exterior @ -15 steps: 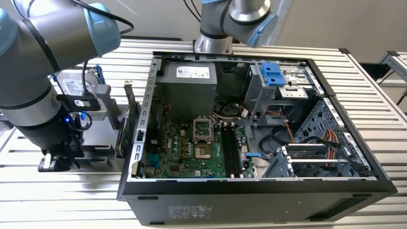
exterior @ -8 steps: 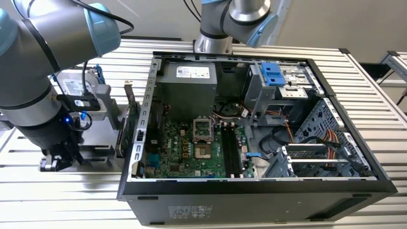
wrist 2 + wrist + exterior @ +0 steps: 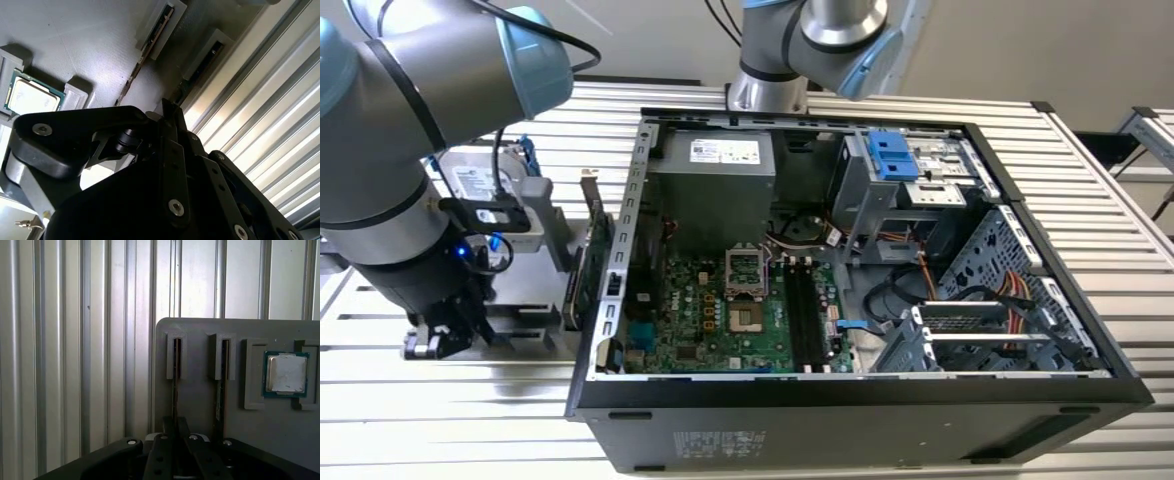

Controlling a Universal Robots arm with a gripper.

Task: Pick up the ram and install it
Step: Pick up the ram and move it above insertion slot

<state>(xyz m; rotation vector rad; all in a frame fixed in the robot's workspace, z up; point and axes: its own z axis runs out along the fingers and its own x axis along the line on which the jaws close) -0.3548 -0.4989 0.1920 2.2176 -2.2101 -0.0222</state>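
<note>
The gripper (image 3: 176,422) is closed on the ram (image 3: 175,390): in the first wrist view its two fingers (image 3: 168,442) meet on the thin upper edge of the stick. The ram stands on edge in the grey tray (image 3: 200,330), in the slot nearest the tray's outer edge and not yet lifted clear. The step in hand is judged to be the grip and withdrawal from that slot. Keep the hold centred along the stick so that it does not swing. Draw it out along the line of the slot, without twist, because the slot walls guide both ends and a tilted pull is likely to bind. A second stick (image 3: 220,390) stands just beside it in the neighbouring slot, so keep any sideways drift away from that one. A processor chip (image 3: 285,373) lies flat in a recess further along the tray and should not be brushed. Whether the pads bear on the board or on its chips cannot be told, so moderate force is advisable. In the exterior view the tray sits on the ribbed table (image 3: 480,420) at the exterior view's left, near the hard drive (image 3: 487,180) and the expansion card (image 3: 594,250). The open computer case (image 3: 854,400) stands to the right, with the long black memory slots (image 3: 803,318) on its board
</note>
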